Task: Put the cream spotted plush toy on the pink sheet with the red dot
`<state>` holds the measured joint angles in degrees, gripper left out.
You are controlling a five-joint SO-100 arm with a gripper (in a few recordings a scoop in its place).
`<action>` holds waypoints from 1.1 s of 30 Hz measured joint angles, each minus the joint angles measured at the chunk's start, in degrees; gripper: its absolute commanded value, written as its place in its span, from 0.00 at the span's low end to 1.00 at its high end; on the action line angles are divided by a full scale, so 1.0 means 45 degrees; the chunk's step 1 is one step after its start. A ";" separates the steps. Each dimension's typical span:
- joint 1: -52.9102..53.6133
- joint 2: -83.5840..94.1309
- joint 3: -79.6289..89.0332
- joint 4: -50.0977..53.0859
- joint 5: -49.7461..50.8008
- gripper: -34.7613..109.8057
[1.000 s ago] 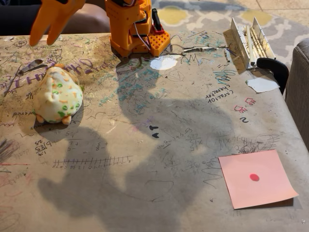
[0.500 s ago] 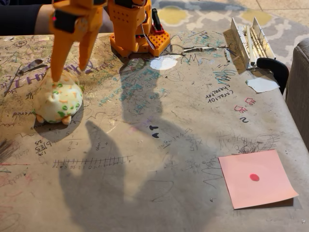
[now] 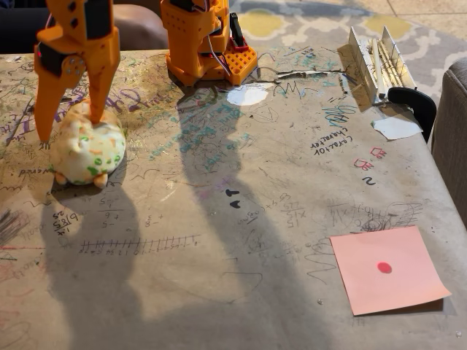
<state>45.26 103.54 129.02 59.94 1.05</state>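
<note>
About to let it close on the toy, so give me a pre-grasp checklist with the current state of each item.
1. Jaws open: ok. The gripper is spread wide.
2. Fingers straddle the cream spotted plush toy: cannot tell. One finger reaches down at the toy's left edge and the other meets its top, so the toy may not sit fully between them.
3. Toy not yet lifted: ok. It sits on the table on its orange feet.
4. Pink sheet with the red dot is free: ok. Nothing lies on it.
5. Path from toy to sheet: ok. Just scribbled tabletop lies between them.
6. Grip depth: cannot tell from this angle.
</note>
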 measured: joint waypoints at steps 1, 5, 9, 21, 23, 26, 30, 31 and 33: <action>0.0020 -0.0117 0.0000 -0.0098 -0.0098 0.44; 0.0000 -0.0566 -0.0020 -0.0254 -0.0352 0.44; -0.0273 -0.1230 -0.0254 0.0410 -0.0703 0.44; -0.0859 -0.1875 -0.0937 0.1836 -0.0996 0.44; -0.0840 -0.1934 -0.0957 0.1797 -0.1016 0.44; -0.0859 -0.2383 -0.1270 0.1719 -0.1016 0.43; -0.0859 -0.3184 -0.2109 0.1777 -0.1133 0.28; -0.0859 -0.3262 -0.2227 0.1777 -0.1211 0.25; -0.0918 -0.3320 -0.2363 0.1777 -0.1504 0.24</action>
<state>41.13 88.59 118.39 67.94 -5.71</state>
